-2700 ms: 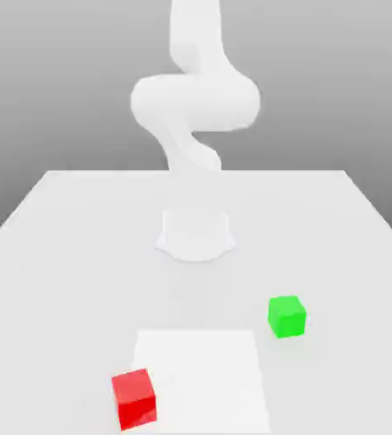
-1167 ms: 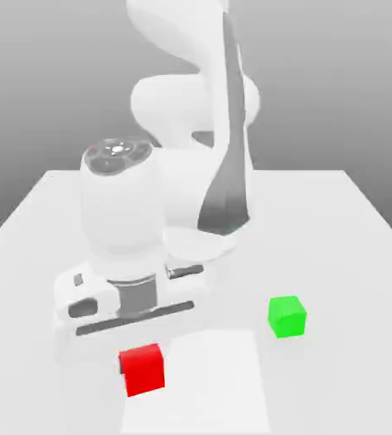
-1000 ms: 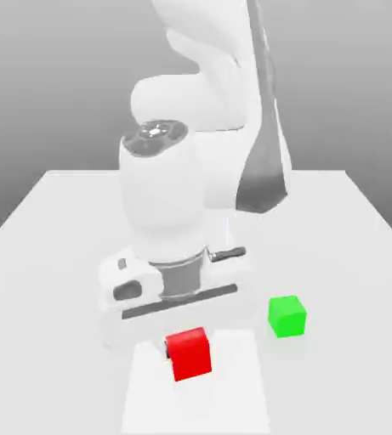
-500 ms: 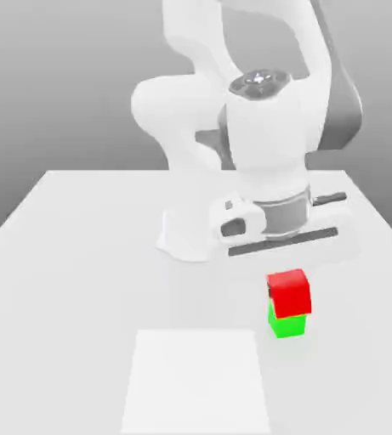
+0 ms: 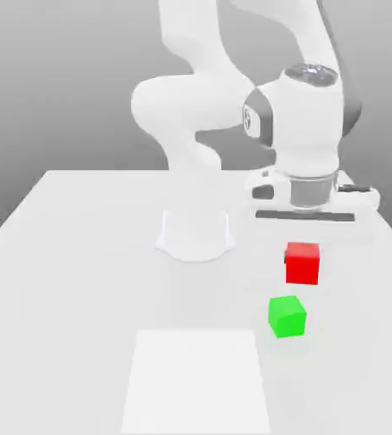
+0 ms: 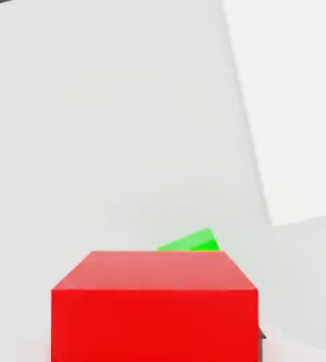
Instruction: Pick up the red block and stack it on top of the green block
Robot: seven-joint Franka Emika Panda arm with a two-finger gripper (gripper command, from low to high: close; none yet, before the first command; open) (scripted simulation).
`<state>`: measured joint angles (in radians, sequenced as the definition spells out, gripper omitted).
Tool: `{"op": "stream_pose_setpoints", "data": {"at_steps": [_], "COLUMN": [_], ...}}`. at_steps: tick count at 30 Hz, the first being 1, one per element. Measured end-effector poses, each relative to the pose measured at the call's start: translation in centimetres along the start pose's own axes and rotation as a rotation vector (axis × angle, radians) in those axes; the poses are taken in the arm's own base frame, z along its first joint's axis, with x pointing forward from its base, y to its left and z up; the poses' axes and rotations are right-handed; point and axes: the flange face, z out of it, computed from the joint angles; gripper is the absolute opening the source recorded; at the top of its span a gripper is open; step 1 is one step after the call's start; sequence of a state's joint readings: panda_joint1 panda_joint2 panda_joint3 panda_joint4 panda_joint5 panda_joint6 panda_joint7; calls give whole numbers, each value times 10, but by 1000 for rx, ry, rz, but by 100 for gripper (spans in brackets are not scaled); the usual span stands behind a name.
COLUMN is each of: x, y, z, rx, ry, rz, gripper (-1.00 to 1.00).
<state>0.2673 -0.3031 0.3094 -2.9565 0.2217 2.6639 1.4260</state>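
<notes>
Presently the red block [image 5: 303,262] hangs clear of the table [image 5: 71,280], directly beneath the gripper [image 5: 304,246], whose fingers are closed on it. In the exterior view the block sits just under the dark bar of the hand, its top edge meeting the underside of the hand body, its faces squared to the camera. In the hand view the same block [image 6: 153,305] lies close before the lens, its top face and one side face visible.

The green block [image 5: 286,316] rests on the table, apart from the red one. In the exterior view it lies lower in the picture and slightly toward that view's left of the red block, with a gap of bare table between them; the two do not touch. In the hand view a sliver of the green block [image 6: 191,242] shows past the far edge of the red block's top face.

A lighter square patch [image 5: 197,382] lies on the table surface, toward the exterior view's left of the green block and nearer the camera. The arm [image 5: 199,102] rises from its round base at the middle of the table and bends over toward the exterior view's right, carrying the hand above both blocks.
</notes>
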Motion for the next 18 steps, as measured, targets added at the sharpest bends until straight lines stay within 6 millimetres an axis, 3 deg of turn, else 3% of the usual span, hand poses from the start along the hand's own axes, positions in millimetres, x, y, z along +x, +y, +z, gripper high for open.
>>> {"op": "stream_pose_setpoints", "data": {"at_steps": [9, 17, 18], "x": [9, 1, 0], "y": [1, 3, 4], "z": [34, 66, 69], "rx": [-33, -12, -8], "ry": [68, 28, 19], "rz": [31, 17, 19], "gripper": [-100, -100, 100]}}
